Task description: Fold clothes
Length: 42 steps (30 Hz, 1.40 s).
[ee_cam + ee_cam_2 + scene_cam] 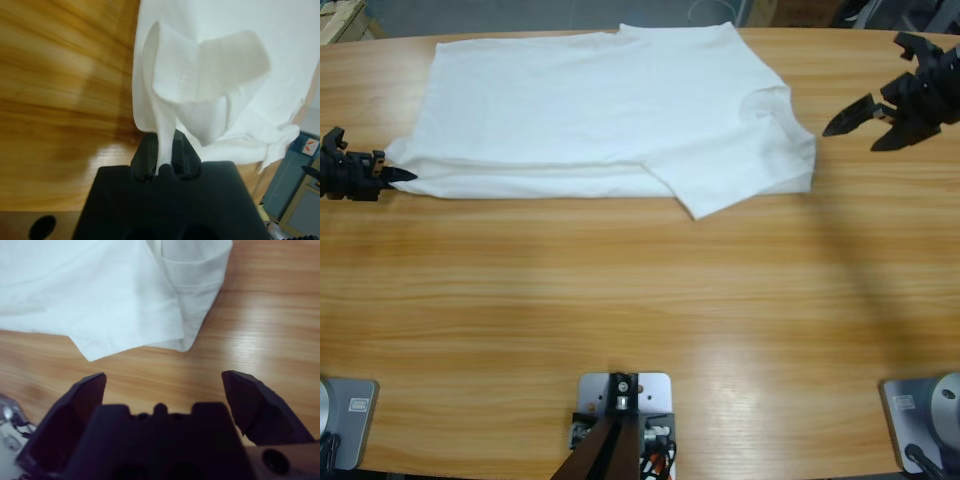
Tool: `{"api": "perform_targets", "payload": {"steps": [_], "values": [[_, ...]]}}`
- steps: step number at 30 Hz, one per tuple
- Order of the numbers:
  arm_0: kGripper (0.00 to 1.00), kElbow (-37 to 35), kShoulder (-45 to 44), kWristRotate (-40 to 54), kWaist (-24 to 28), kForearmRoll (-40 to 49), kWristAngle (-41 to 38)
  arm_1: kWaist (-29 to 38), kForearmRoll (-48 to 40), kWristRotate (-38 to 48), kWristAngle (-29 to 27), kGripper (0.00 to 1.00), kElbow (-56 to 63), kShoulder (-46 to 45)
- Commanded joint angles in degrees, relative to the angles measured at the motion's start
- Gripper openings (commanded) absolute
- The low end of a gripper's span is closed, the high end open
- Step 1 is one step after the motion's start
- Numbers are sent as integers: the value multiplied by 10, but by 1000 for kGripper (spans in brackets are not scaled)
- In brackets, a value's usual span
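Black-jawed left claw (pixel 164 152) is pinching the edge of the plain white cotton T-shirt (pixel 610 110), lying partly folded on the long wooden table (pixel 640 300), apparently anchoring it, while the right claw (pixel 162 390) is hovering spread beside a sleeve.

T-shirt (pixel 610 110) chest text can't be made out, far edge runs close to the frame top. Left gripper (pixel 382 176) arm cut off at the frame edge. Pinched hem's end hidden between the jaws in the left wrist view.

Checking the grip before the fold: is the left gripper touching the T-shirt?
Touching. Left wrist view: left gripper jaws shut on the T-shirt.
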Motion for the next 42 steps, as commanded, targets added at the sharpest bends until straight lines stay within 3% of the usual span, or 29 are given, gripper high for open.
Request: {"api": "perform_targets", "payload": {"steps": [1, 5, 8, 10, 14, 16, 18, 19, 22, 23, 24, 25, 27, 29, 30, 42], "values": [[0, 18, -38, 5, 34, 2, -14, -14, -144, 96, 66, 938, 150, -30], [0, 18, -40, 5, 33, 6, -15, -14, -243, 146, 81, 931, 223, -13], [0, 17, -40, 5, 32, 6, -15, -14, -292, 163, 86, 844, 257, 25], [0, 18, -39, 5, 32, 6, -15, -14, -329, 171, 94, 718, 280, 48], [0, 15, -36, 5, 32, 6, -15, -14, -378, 177, 106, 350, 309, 74], [0, 15, -33, 5, 32, 6, -15, -14, -387, 177, 107, 307, 314, 81], [0, 16, -32, 6, 32, 6, -15, -14, -394, 177, 109, 116, 314, 81], [0, 16, -32, 6, 32, 6, -15, -14, -398, 177, 109, 108, 314, 80], [0, 16, -32, 6, 32, 6, -15, -14, -403, 177, 108, 134, 309, 83], [0, 17, -33, 6, 32, 6, -15, -14, -406, 177, 107, 184, 309, 83], [0, 17, -32, 7, 32, 6, -15, -14, -406, 177, 107, 357, 308, 83], [0, 17, -32, 8, 33, 6, -15, -15, -407, 177, 106, 457, 307, 83], [0, 17, -31, 9, 33, 6, -15, -19, -410, 177, 106, 540, 307, 86], [0, 16, -32, 8, 33, 6, -15, -25, -412, 177, 106, 555, 306, 85], [0, 15, -32, 8, 33, 6, -15, -28, -413, 177, 106, 628, 305, 86], [0, 15, -25, 13, 42, 6, -15, -33, -442, 174, 105, 655, 296, 127]]}}
